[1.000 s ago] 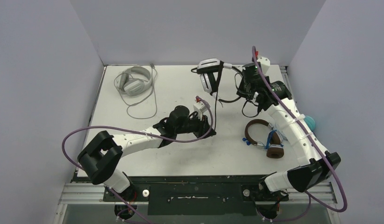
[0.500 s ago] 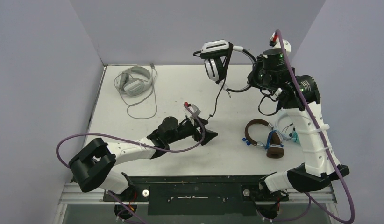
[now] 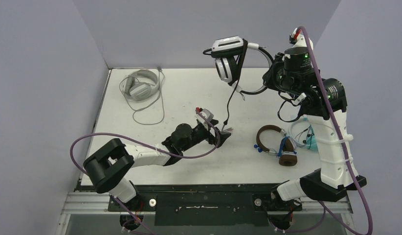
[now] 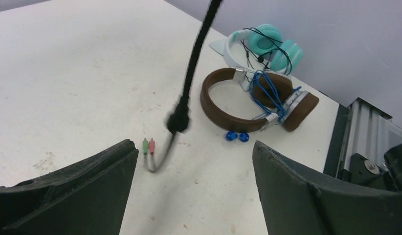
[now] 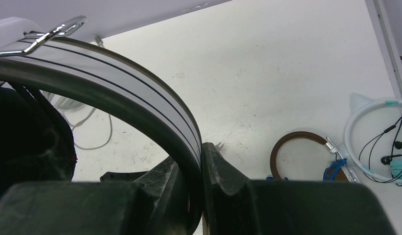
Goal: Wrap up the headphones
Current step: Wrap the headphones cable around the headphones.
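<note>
My right gripper (image 3: 270, 74) holds the black-and-white headphones (image 3: 228, 55) up in the air over the far part of the table. In the right wrist view its gripper (image 5: 201, 164) is shut on the striped headband (image 5: 140, 93). The black cable (image 3: 232, 100) hangs from the earcup down to the table. Its green and pink plugs (image 4: 149, 146) lie on the surface. My left gripper (image 3: 221, 137) is low over the table by the plugs. In the left wrist view that gripper (image 4: 195, 147) is open and empty, with the cable (image 4: 189, 83) just beyond it.
Brown headphones (image 3: 273, 143) wound with blue cable lie right of centre, also in the left wrist view (image 4: 223, 105). Light teal headphones (image 3: 310, 137) sit beside them at the right edge. Pale grey headphones (image 3: 139, 84) with loose grey cable lie far left.
My left gripper has opened, let go of the black cable, and risen a little. My right arm has lifted the black-and-white headphones higher and farther back.
</note>
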Robot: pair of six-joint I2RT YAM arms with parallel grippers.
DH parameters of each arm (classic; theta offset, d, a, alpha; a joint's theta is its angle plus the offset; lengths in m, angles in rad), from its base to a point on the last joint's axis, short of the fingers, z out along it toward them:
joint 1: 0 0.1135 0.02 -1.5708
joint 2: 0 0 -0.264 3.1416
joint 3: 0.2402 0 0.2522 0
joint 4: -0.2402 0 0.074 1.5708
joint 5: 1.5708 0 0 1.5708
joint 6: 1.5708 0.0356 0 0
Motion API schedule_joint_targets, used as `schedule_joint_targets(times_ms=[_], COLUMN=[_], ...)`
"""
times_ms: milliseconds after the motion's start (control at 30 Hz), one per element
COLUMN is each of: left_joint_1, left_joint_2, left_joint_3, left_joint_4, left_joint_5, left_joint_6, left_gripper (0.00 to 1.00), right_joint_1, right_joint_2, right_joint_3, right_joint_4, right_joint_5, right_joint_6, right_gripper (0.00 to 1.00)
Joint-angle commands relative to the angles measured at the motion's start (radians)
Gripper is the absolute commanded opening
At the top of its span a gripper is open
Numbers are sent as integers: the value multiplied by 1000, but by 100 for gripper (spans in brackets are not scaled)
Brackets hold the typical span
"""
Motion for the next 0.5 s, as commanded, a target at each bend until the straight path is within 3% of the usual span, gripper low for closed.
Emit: schedule_joint_targets(times_ms=[0,233,333,467], left_joint_1=[-1,1,2,0], left_joint_2=[-31,-188,-206,-207], left_joint_3=[10,-24,13,26], left_joint_4=[115,27,-37,-18], left_joint_5=[-92,-73,21,123], left_joint_6=[-10,38,65,67], left_gripper=[83,87,96,97], right_joint_1=[-6,-5,-5,-5], right_joint_2=[-18,-11,-14,-15], right_joint_3=[68,84,79,74], right_joint_4=[84,85,90,92], right_joint_5=[-13,-13,-16,-20], right_joint_6=[21,11,9,8], right_gripper=[0,0,0,0])
